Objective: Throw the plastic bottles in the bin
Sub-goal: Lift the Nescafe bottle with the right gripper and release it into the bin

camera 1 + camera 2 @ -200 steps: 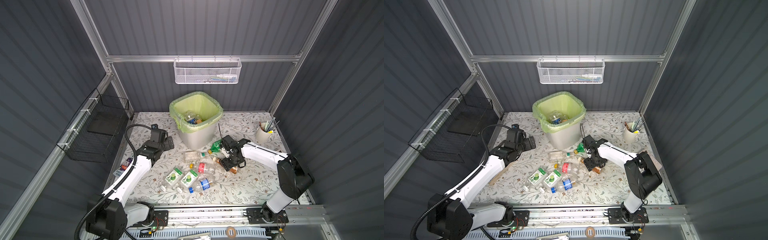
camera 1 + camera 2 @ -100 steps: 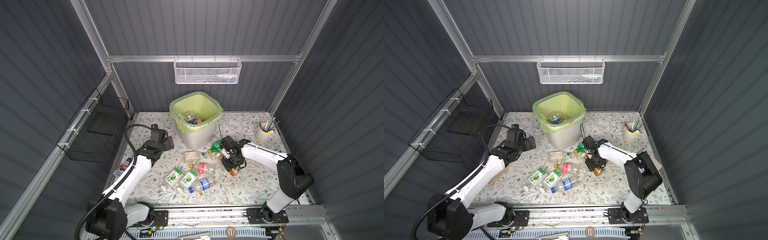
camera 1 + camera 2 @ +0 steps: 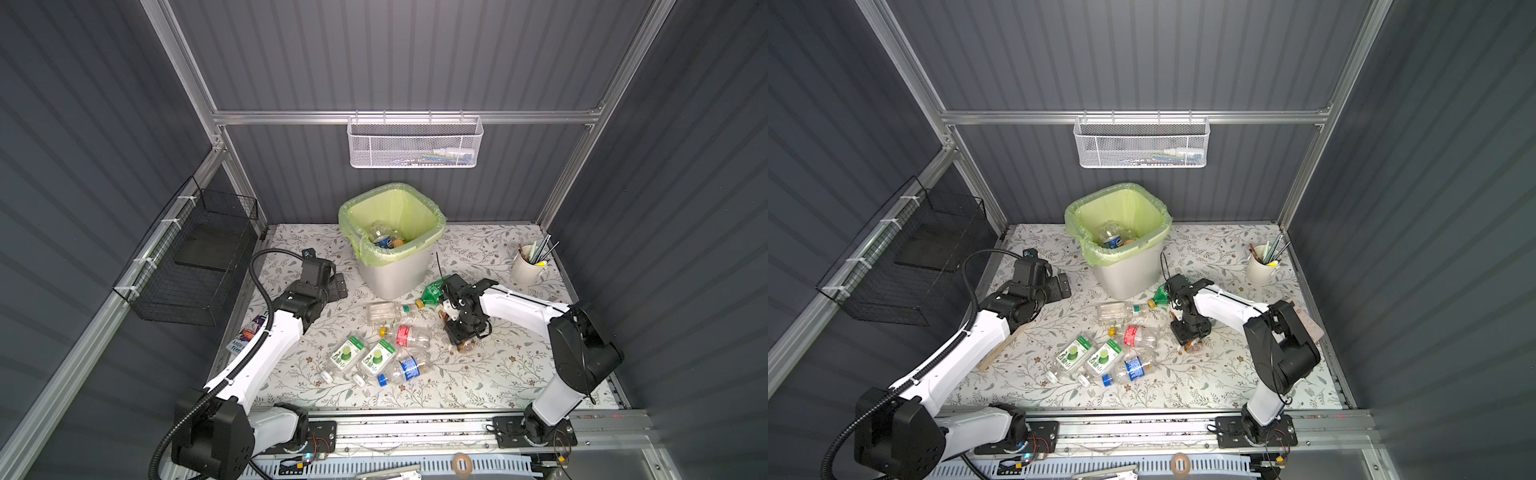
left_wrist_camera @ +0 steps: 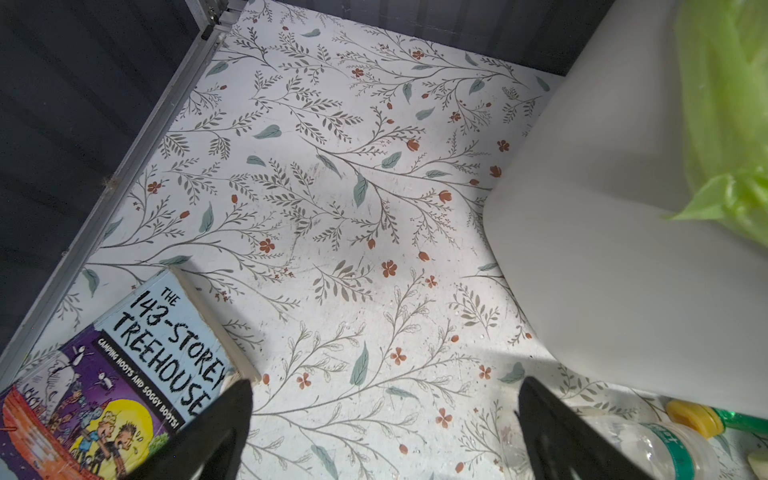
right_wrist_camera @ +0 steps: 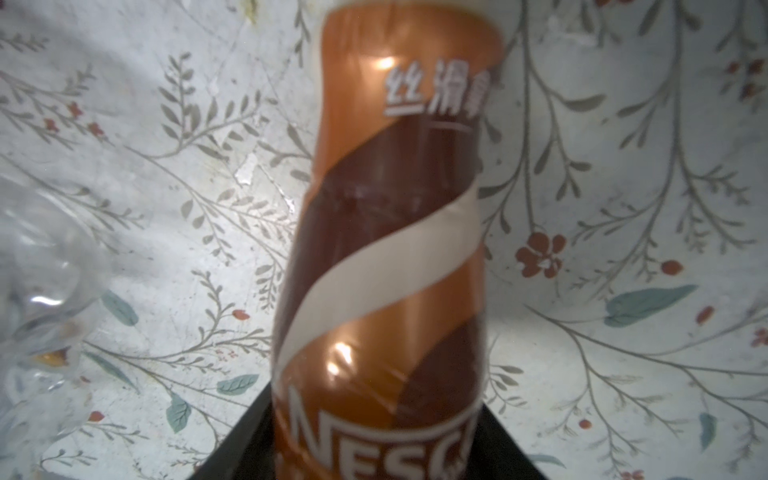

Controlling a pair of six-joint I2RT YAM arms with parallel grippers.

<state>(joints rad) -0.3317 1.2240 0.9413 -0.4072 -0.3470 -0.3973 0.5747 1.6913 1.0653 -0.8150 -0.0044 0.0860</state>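
We see the right gripper (image 3: pixel 462 336), wider a second ago, now clamped on the brown Nescafé bottle (image 5: pixel 386 249) lying on the table (image 3: pixel 498 374) near the bin (image 3: pixel 395 274). The left gripper (image 4: pixel 384 386) stays spread and empty beside a book (image 4: pixel 124 374). A green bottle (image 3: pixel 432 291) lies between the right gripper and the bin.
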